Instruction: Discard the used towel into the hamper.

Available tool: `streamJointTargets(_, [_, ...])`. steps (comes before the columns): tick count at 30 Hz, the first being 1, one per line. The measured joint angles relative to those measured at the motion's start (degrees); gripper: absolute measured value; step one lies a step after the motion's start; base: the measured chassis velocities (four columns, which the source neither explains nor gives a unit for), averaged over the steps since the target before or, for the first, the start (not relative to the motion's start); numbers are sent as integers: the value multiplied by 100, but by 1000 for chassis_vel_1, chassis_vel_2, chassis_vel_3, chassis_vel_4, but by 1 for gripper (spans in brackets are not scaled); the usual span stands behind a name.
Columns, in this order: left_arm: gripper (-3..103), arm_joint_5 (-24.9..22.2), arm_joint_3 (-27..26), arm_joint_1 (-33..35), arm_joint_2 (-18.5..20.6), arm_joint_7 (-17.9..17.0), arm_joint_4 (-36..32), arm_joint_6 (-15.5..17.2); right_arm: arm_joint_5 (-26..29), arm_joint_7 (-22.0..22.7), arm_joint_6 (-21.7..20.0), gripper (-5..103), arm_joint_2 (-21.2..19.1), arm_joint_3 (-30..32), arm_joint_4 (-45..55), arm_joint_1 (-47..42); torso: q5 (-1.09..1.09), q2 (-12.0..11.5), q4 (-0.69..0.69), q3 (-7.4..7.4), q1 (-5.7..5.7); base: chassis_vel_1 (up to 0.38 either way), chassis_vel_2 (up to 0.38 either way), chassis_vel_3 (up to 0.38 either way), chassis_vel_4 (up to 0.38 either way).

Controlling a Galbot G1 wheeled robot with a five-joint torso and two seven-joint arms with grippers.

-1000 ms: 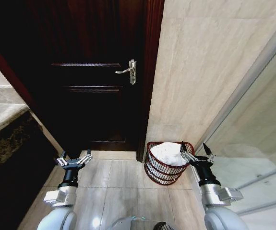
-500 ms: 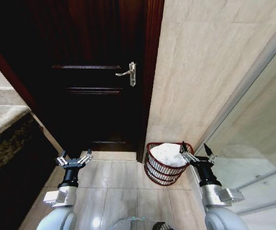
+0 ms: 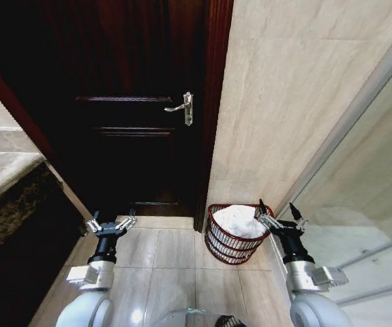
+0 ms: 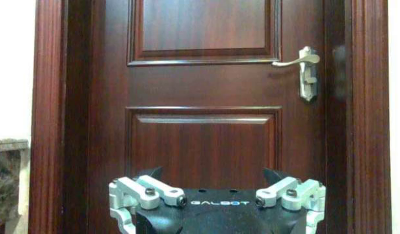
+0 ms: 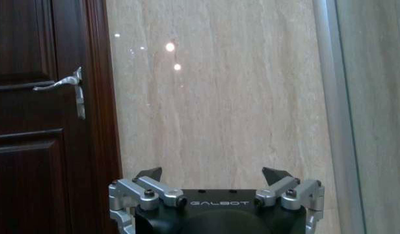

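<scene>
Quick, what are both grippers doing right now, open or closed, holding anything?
Left gripper: open, empty, held low facing the door.
Right gripper: open, empty, beside the hamper, which holds the white towel.

Each arm ended in a black hand: the left hand (image 3: 110, 225) and the right hand (image 3: 279, 215) alike carried silver metal finger linkages with dark pointed tips. Dark round screws fastened the linkages, and white "GALBOT" lettering ran across the black palm block. Behind each black wrist sat a boxy silver-grey bracket, then a rounded grey forearm.
</scene>
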Motion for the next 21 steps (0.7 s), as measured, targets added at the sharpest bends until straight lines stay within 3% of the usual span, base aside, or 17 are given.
streamJointTargets(21, [100, 118, 80, -1, 12, -11, -51, 34, 29, -11, -5, 100, -68, 56, 10, -20, 0, 350, 0, 205, 144, 0, 0, 0, 0])
